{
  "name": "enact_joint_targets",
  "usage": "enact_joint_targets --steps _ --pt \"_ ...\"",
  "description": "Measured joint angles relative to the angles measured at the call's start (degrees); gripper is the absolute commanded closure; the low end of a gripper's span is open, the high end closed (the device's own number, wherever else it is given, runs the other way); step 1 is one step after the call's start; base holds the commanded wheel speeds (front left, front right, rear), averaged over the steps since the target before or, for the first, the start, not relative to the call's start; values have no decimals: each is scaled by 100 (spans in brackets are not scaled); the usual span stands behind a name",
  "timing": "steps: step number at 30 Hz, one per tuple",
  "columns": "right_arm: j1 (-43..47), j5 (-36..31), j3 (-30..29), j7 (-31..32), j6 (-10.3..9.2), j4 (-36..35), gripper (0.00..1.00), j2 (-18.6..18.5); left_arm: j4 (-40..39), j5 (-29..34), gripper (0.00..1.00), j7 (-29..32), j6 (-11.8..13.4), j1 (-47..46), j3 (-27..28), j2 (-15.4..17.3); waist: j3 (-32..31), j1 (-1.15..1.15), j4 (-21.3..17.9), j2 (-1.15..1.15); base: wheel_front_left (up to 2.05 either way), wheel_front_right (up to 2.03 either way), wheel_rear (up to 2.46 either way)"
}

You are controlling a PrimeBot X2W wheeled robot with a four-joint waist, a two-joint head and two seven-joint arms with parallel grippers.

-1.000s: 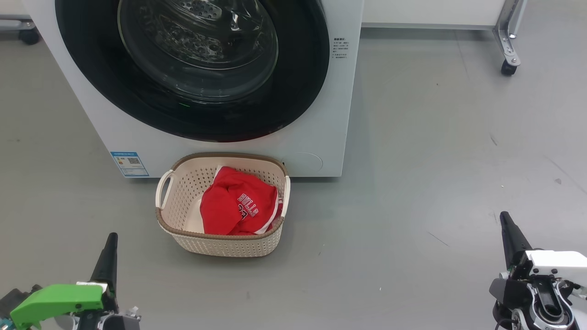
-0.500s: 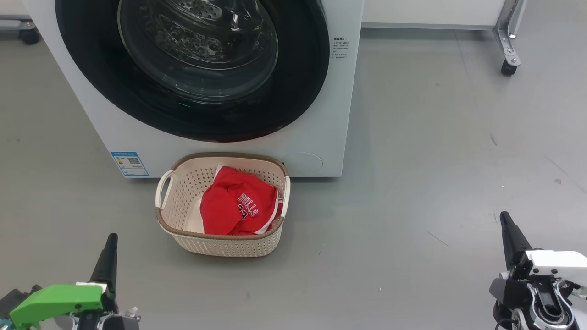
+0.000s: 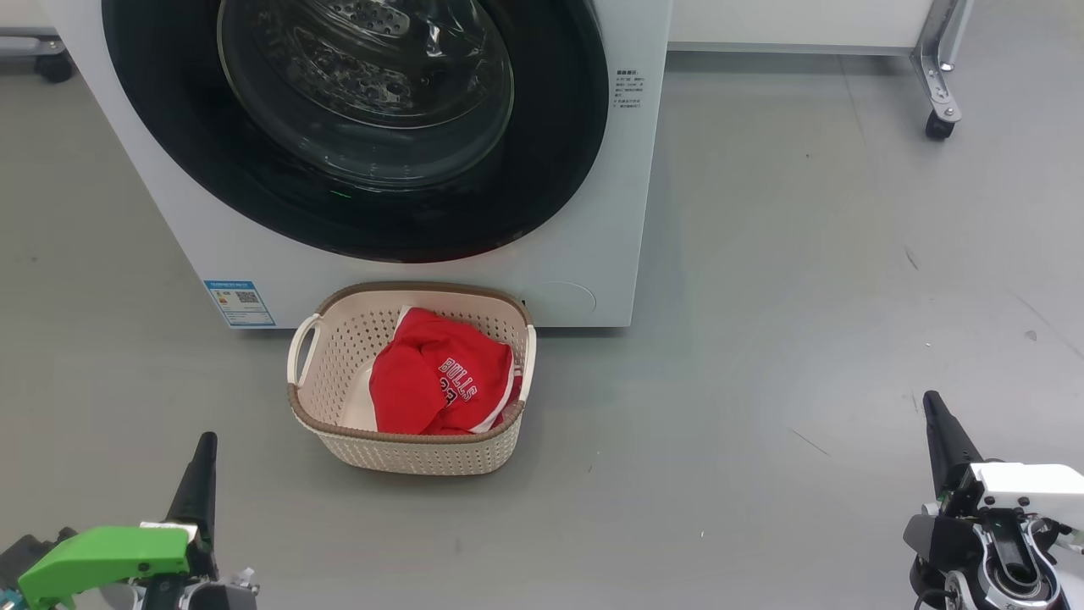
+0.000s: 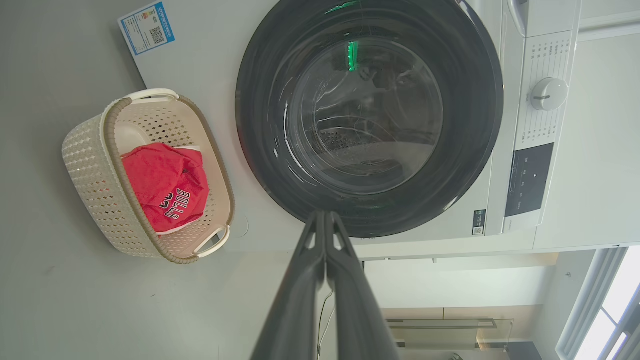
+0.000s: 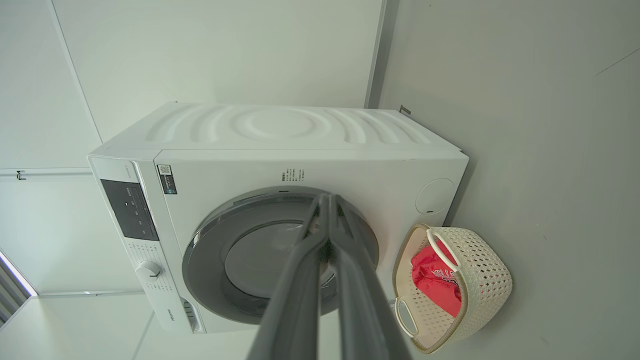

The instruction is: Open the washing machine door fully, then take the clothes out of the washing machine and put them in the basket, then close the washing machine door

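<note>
Round washing machine door (image 3: 356,127), glossy black rim, clear glass bowl: sits flush in the front of the big white washing machine (image 3: 584,254), so shut. Red clothes with white trim (image 3: 436,381) lie bunched in the small cream perforated basket (image 3: 423,453), on the grey floor (image 3: 762,339) just before the washer's foot, below the door. Left claw (image 3: 203,449) and right claw (image 3: 936,415): both closed, fingers together, holding nothing, low and well apart from the basket. Judgement: all three steps look done; the next move calls only for checking the latch, no reach. Writing: "BULLS" in white on the garment, number beneath partly folded; blue label (image 3: 240,303) at the washer's lower left corner and small print (image 3: 628,89) beside the door, both too fine to read.
</note>
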Motion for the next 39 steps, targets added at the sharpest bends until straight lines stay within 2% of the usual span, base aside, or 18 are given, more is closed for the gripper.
enact_joint_targets --steps 39 --pt "0 0 0 0 0 0 100 0 23 0 100 10 -1 -2 30 -2 -1 0 0 0 0 0 0"
